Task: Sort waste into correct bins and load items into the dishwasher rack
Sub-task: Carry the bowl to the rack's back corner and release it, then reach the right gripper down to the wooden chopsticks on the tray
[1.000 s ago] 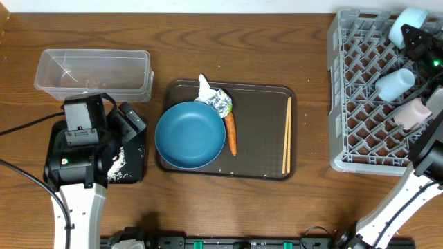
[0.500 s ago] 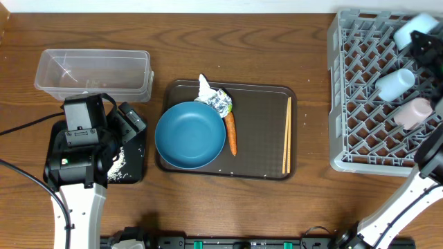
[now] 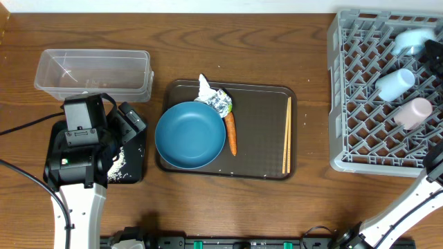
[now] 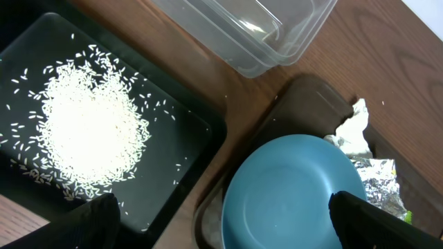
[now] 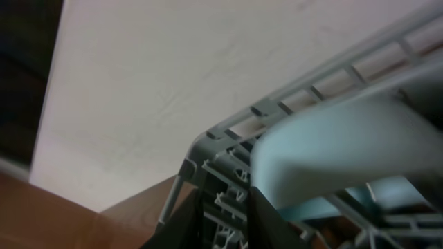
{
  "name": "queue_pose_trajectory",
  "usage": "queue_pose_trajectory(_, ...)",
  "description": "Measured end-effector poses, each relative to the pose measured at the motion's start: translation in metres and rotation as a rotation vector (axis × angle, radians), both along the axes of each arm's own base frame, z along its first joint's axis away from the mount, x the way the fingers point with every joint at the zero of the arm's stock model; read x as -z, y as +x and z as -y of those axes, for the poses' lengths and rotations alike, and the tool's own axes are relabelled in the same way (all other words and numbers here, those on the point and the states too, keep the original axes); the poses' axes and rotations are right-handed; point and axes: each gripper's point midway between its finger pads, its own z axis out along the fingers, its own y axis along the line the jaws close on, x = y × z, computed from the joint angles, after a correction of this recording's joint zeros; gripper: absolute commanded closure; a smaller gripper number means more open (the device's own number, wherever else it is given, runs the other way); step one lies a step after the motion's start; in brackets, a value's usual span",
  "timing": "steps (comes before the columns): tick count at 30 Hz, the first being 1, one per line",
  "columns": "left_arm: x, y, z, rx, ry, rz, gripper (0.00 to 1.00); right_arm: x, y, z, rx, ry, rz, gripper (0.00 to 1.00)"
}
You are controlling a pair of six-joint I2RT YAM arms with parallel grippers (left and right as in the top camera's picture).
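The wide blue bowl, carrot, crumpled wrapper and chopsticks lie on the brown tray. The rice lies piled in the black tray. The clear tub holds no waste. My left gripper is open above the edge of the black tray and the blue bowl. In the grey rack lie the pale-blue cup, the pink cup and the small light-blue bowl. My right gripper is narrowly open beside that bowl; only rack shows between its fingers.
The rack's far left corner is ahead of my right gripper, with a pale wall behind it. Bare wooden table lies between the brown tray and the rack. My left arm's body covers part of the black tray.
The small light-blue bowl has moved down and right into the rack's far right corner. My right gripper has slid almost out of the overhead frame. The left arm has not moved.
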Motion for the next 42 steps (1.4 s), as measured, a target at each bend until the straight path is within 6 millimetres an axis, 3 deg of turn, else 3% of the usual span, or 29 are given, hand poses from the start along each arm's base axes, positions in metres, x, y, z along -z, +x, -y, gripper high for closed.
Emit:
queue_pose_trajectory(6,0.0,0.0,0.0,0.0,0.0,0.0,0.01,-0.008,-0.017,0.011,0.071,0.069,-0.134,0.65)
queue_pose_trajectory(13,0.0,0.0,0.0,0.0,0.0,0.001,0.01,-0.048,-0.059,0.02,0.321,-0.054,-0.368,0.5)
queue_pose_trajectory(15,0.0,0.0,0.0,0.0,0.0,0.001,0.01,-0.067,-0.073,0.019,0.419,-0.137,-0.425,0.33)
queue_pose_trajectory(16,0.0,0.0,0.0,0.0,0.0,0.001,0.01,-0.078,-0.08,0.015,0.46,-0.17,-0.448,0.07)
queue_pose_trajectory(17,0.0,0.0,0.0,0.0,0.0,0.0,0.01,-0.087,-0.085,0.01,0.479,-0.202,-0.458,0.01)
queue_pose_trajectory(21,0.0,0.0,0.0,0.0,0.0,0.001,0.01,-0.122,-0.103,-0.044,0.437,-0.261,-0.485,0.01)
queue_pose_trajectory(24,0.0,0.0,0.0,0.0,0.0,0.001,0.01,-0.134,-0.107,-0.093,0.315,-0.249,-0.484,0.01)
queue_pose_trajectory(26,0.0,0.0,0.0,0.0,0.0,0.001,0.01,-0.131,-0.108,-0.132,0.205,-0.232,-0.508,0.01)
queue_pose_trajectory(30,0.0,0.0,0.0,0.0,0.0,0.001,0.01,-0.106,-0.112,-0.212,0.019,-0.249,-0.622,0.01)
queue_pose_trajectory(34,0.0,0.0,0.0,0.0,0.0,0.0,0.01,-0.072,-0.127,-0.287,-0.101,-0.396,-0.769,0.01)
queue_pose_trajectory(38,0.0,0.0,0.0,0.0,0.0,0.0,0.01,-0.037,-0.144,-0.34,-0.152,-0.57,-0.886,0.01)
queue_pose_trajectory(42,0.0,0.0,0.0,0.0,0.0,0.0,0.01,-0.001,-0.16,-0.372,-0.164,-0.709,-0.999,0.01)
